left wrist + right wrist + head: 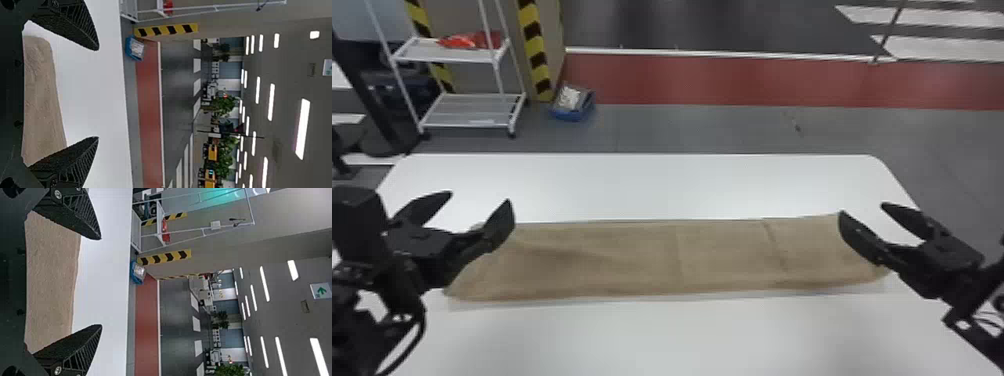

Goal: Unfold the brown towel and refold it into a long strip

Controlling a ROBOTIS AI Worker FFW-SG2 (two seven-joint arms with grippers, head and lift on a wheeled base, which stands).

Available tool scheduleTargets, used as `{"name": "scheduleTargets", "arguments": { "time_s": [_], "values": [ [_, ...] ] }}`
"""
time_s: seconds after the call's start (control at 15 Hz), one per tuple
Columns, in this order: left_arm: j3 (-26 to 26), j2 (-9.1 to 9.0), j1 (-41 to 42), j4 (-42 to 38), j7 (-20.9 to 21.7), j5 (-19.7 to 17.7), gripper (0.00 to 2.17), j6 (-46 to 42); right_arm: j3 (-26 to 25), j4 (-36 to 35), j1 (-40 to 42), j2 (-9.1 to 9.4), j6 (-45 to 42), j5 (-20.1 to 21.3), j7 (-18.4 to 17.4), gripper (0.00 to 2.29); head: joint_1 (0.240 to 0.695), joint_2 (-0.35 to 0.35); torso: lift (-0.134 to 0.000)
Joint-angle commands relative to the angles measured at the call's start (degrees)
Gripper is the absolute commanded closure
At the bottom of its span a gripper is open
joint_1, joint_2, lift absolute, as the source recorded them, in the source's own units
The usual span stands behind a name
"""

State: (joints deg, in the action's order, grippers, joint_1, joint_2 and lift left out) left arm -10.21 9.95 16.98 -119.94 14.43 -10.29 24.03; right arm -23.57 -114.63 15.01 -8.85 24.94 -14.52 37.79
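Observation:
The brown towel [652, 260] lies flat across the white table as a long, wide strip, with faint creases toward its right part. Over its left end, my left gripper [479, 197] stands open with nothing between its fingers. My right gripper [862, 210] is likewise open and empty at the strip's right end. In the left wrist view, the towel [41, 102] shows behind the spread fingers of the left gripper [98, 94]. The right wrist view has the towel [53, 282] behind the parted fingers of the right gripper [101, 282].
The white table [642, 185] extends beyond and in front of the towel, with rounded far corners. Past its far edge, a white wheeled rack [469, 110] and a blue box [573, 105] stand on the floor.

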Motion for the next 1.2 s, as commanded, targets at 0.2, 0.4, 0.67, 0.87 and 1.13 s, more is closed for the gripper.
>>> {"name": "scheduleTargets", "arguments": {
  "time_s": [0.2,0.4,0.67,0.87,1.13],
  "values": [
    [10.3,-0.11,5.7,-0.3,-4.1,4.3,0.08,-16.3,13.3,-4.9,8.6,4.72,-15.7,6.5,-11.0,0.11,0.695,-0.052,-0.123],
    [11.7,-0.11,8.0,1.0,-6.2,5.4,0.08,-23.4,15.3,-5.3,12.9,5.86,-21.1,5.1,-13.8,0.11,0.695,-0.038,-0.123],
    [12.0,-0.11,8.5,2.1,-6.8,5.5,0.08,-23.7,14.9,-5.2,13.7,5.95,-19.7,4.5,-13.6,0.11,0.695,-0.032,-0.123],
    [12.1,-0.2,8.7,3.0,-8.4,7.1,0.08,-23.9,15.0,-5.3,14.0,5.95,-19.7,4.5,-13.6,0.11,0.695,-0.029,-0.123],
    [12.0,-0.11,9.5,2.9,-9.1,7.3,0.08,-25.6,15.8,-5.3,14.0,6.12,-19.9,4.5,-13.7,0.11,0.695,-0.02,-0.123]
  ]
}}
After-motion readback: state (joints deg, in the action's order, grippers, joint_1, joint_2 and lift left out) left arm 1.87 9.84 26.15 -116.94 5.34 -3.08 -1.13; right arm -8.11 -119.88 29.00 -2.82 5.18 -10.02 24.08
